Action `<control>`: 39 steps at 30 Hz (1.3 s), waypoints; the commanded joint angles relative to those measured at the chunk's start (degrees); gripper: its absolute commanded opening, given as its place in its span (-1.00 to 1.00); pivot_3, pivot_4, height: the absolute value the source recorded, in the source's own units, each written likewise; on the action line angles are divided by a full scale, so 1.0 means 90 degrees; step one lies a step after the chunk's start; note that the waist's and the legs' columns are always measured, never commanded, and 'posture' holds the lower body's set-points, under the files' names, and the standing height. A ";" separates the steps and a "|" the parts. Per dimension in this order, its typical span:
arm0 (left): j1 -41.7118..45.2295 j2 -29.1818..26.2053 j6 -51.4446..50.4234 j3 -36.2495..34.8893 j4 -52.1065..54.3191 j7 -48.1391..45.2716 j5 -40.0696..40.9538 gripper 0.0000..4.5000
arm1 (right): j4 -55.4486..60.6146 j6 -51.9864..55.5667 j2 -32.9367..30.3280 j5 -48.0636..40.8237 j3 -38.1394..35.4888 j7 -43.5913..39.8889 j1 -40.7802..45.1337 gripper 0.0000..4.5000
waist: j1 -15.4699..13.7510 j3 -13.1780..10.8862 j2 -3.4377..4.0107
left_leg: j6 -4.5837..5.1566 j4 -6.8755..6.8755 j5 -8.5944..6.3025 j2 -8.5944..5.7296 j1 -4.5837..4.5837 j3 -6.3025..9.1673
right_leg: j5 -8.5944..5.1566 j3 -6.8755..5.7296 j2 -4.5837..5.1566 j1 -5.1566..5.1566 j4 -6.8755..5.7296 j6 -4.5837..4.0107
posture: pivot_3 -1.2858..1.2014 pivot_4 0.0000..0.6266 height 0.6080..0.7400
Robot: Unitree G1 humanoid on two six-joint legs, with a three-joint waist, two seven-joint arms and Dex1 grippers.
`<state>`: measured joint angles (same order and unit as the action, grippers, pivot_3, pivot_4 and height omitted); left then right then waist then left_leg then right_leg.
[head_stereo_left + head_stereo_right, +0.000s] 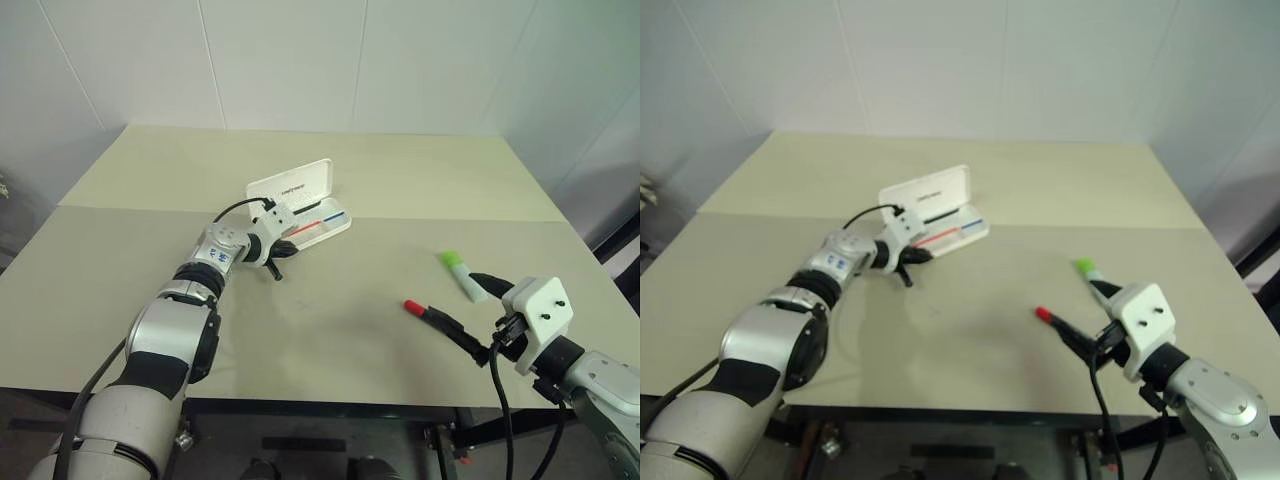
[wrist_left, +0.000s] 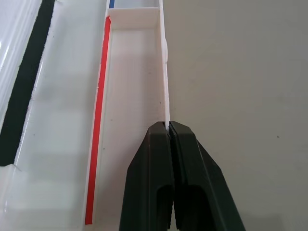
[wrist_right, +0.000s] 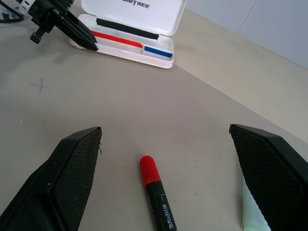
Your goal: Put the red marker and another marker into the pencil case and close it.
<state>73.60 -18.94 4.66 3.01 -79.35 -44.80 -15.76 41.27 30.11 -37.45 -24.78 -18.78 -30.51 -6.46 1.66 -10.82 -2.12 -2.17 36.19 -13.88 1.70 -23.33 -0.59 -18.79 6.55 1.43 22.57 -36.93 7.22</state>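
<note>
Nearest me, right gripper [image 3: 163, 183] spreads wide above the red marker [image 3: 156, 192]; left gripper [image 2: 169, 132] pinches the pencil case [image 1: 300, 205] wall.

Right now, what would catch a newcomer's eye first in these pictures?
The open white case mid-table, its lid propped up, with the left end effector shut on the tray's front wall. Nearer the table's front right, the red marker lies between the open right end effector's fingers, the green marker just beside.
</note>
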 commanded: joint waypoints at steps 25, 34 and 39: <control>-0.1528 -0.1363 0.0941 -0.0214 0.2287 -0.5124 0.1536 -0.99 | -0.0176 -0.0359 -0.1008 -0.1528 -0.1391 -0.2297 -0.0595 1.00 | -0.0003 0.0000 0.0001 | 0.0001 0.0013 0.0000 0.0006 0.0002 0.0007 | -0.0001 -0.0001 0.0003 -0.0006 -0.0015 -0.0002 | 0.03 -0.52 1.00; -0.2369 -0.1498 0.0612 0.0233 0.3773 -0.5224 0.1912 -0.99 | -0.1224 -0.1205 -0.1464 -0.1566 -0.1492 -0.3976 -0.0481 1.00 | 0.0009 0.0000 0.0001 | 0.0001 0.0029 0.0000 0.0006 0.0005 0.0008 | 0.0000 -0.0001 0.0005 -0.0012 -0.0023 -0.0001 | 0.03 -0.52 1.00; -0.2780 -0.1607 0.0419 0.0429 0.4549 -0.5124 0.2163 -0.99 | -0.1600 -0.1348 -0.1714 -0.1433 -0.1287 -0.4193 -0.0153 1.00 | 0.0024 0.0000 0.0001 | 0.0002 0.0033 0.0000 0.0010 0.0009 0.0008 | 0.0000 0.0000 0.0002 -0.0011 -0.0031 -0.0001 | 0.03 -0.52 1.00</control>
<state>48.70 -32.28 8.94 7.00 -41.96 -86.06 1.34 26.71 19.12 -51.97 -37.60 -29.90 -67.54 -8.37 1.87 -10.82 -2.11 -2.16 36.49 -13.88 1.80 -23.25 -0.50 -18.79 6.55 1.44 22.49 -37.23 7.20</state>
